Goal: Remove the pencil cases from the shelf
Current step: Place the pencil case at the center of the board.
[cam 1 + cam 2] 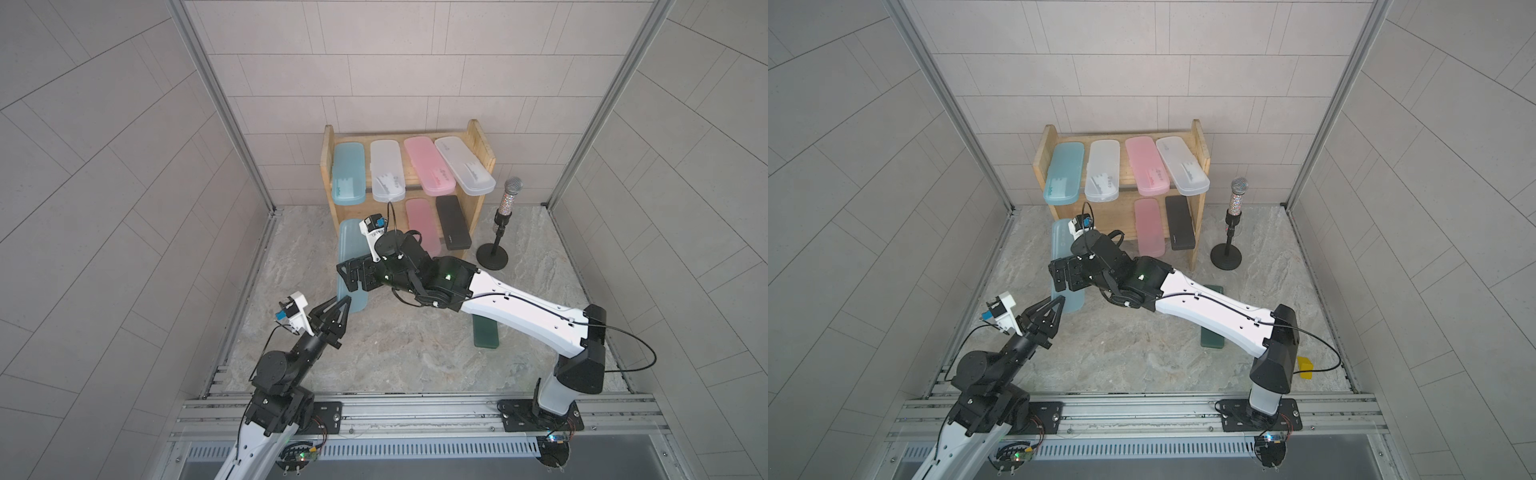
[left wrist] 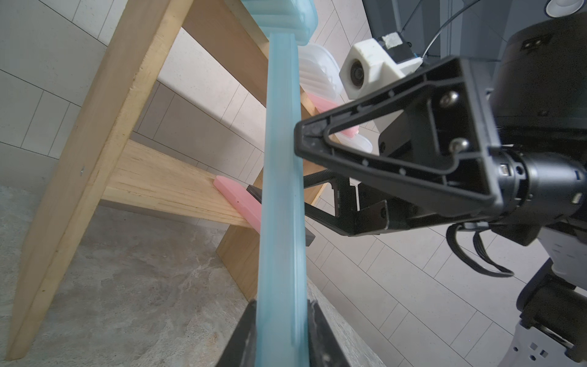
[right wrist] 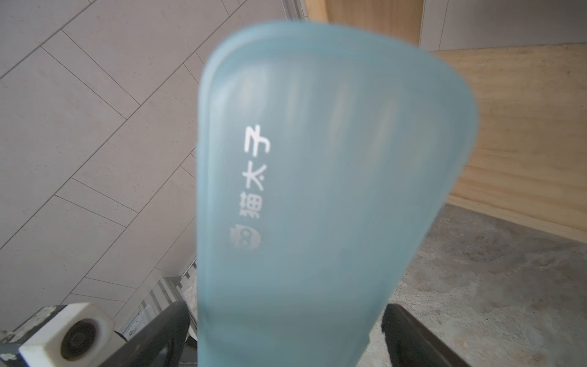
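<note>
Grip on the light blue pencil case [image 1: 348, 241] is judged to rest with the left end effector [image 1: 343, 301] alone. Its jaws are closed across the thin edge at the case's near end. The right end effector [image 1: 351, 277] is spread to its widest, with one jaw on either side of the case's broad face. Whether those jaws touch the case cannot be told.

The case is held over the tabletop [image 1: 415, 357], before the left end of the shelf [image 1: 473, 141], with its far end close to the lower tier. Six cases are seen on the shelf, and a dark green case [image 1: 486, 334] lies on the tabletop.

Because the case is pinched at one end only, its long body could be swung or slipped loose. It could also be twisted out if the right jaws were drawn away askew. The overhanging top-tier blue case [image 1: 349, 172] could be knocked down if the far end were raised.
</note>
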